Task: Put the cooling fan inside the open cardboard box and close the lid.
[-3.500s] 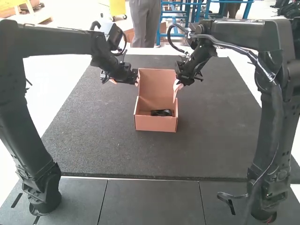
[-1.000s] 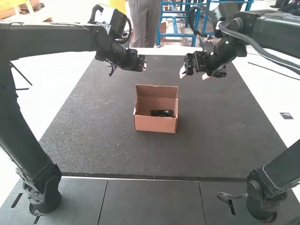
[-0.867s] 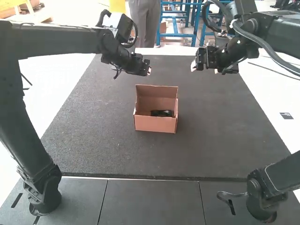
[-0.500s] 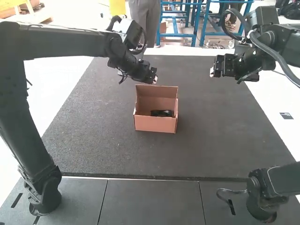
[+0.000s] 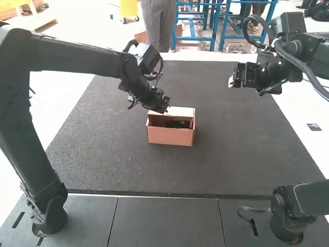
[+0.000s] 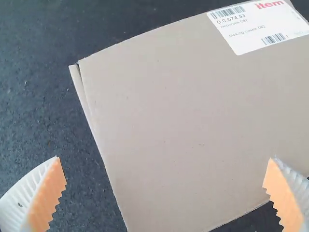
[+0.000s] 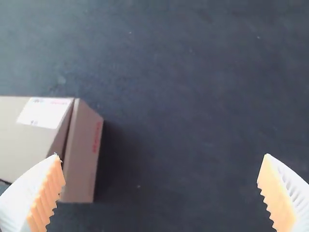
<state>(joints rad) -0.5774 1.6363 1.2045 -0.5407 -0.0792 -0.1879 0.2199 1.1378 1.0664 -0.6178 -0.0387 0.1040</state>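
The brown cardboard box point(image 5: 170, 135) stands in the middle of the black mat. Its lid point(image 5: 179, 111) is tipped down over the opening, leaving a dark gap where the black cooling fan point(image 5: 175, 123) shows inside. My left gripper point(image 5: 158, 105) is at the lid's back left edge, open. In the left wrist view its orange-padded fingers point(image 6: 43, 200) are spread wide above the lid point(image 6: 183, 125), which bears a white label point(image 6: 256, 24). My right gripper point(image 5: 235, 80) hangs open, high and to the right of the box. The right wrist view has the box point(image 7: 43, 145) well below it.
The black mat point(image 5: 103, 144) covers most of the table, with bare white surface on both sides. A small dark tag point(image 5: 312, 126) lies on the white surface at the right. Open mat surrounds the box.
The left gripper came down and right onto the lid, which went from upright to folded over the box. The right gripper withdrew up and to the right, away from the box.
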